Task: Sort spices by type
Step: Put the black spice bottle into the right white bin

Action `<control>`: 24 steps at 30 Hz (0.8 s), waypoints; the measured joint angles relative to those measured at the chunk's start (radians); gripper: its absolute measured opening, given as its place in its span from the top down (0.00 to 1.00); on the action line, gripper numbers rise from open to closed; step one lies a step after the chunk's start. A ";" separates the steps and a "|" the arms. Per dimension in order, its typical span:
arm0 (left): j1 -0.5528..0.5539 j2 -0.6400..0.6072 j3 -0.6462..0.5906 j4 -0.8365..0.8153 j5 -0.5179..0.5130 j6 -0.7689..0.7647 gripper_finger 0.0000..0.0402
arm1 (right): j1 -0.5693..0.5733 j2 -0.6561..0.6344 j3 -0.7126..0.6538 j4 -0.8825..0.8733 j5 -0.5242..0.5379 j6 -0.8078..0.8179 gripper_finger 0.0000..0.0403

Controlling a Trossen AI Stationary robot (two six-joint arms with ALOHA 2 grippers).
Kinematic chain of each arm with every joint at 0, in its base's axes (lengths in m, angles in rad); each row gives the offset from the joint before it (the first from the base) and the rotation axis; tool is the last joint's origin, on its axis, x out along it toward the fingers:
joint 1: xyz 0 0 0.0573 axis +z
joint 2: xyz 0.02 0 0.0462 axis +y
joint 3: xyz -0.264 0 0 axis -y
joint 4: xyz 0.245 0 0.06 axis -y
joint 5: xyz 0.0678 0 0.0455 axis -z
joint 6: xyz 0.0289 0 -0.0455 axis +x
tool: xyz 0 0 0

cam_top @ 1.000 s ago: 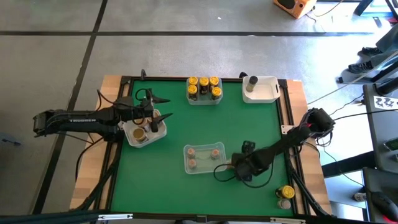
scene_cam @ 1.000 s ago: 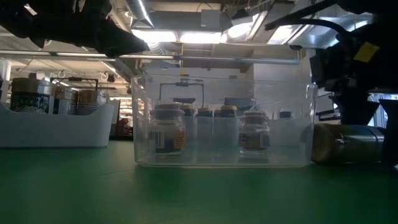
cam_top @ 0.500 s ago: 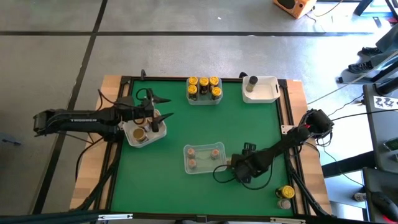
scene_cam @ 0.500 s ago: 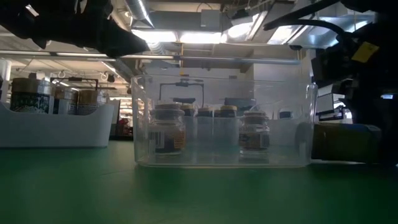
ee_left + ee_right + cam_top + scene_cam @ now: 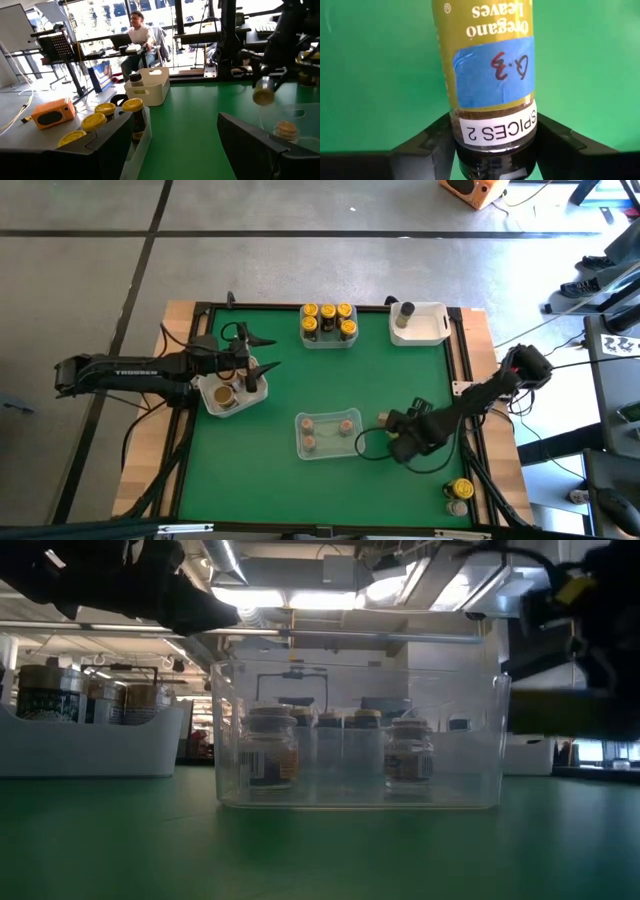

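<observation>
From above, the clear tub sits near the middle of the green table. It has three little jars inside. The right gripper is just beside this tub, on its right. It holds a spice jar with a tan lid. The left gripper waits far from the clear tub, up and to the left, over a white tub with several jars in it. Its jaws are apart and hold nothing. Behind the clear tub is a tub of yellow-lid jars, and to the right of that is a white bin with one jar. Two more jars stand on the green, past the clear tub's right side, near the front.

From the table's level, the clear tub is in the middle. The jars in it stand up straight. To its right, the right arm is a dark blur up off the table.

From the left wrist, the left jaws stand wide apart. The held jar hangs in the air above the clear tub, and a tan lid shows inside that tub.

From the right wrist, the right jaws are clenched on the jar. It is yellow-green, with a blue tape patch and a white label. It says oregano leaves.

I think the step now is carrying this jar to its tub. Next it must go over the tub that matches it, come down straight, and be let go standing up.
</observation>
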 joint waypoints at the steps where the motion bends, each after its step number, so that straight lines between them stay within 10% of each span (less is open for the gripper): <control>1: 0.000 0.005 0.000 0.003 0.000 0.000 0.29 | 0.000 -0.019 0.000 -0.007 0.020 0.007 0.47; 13: -0.051 0.169 0.075 0.053 0.002 -0.087 0.31 | -0.073 -0.108 0.002 0.006 0.174 0.001 0.48; 24: -0.130 0.562 0.330 0.048 0.002 -0.079 0.64 | -0.113 -0.108 0.002 0.033 0.163 -0.065 0.48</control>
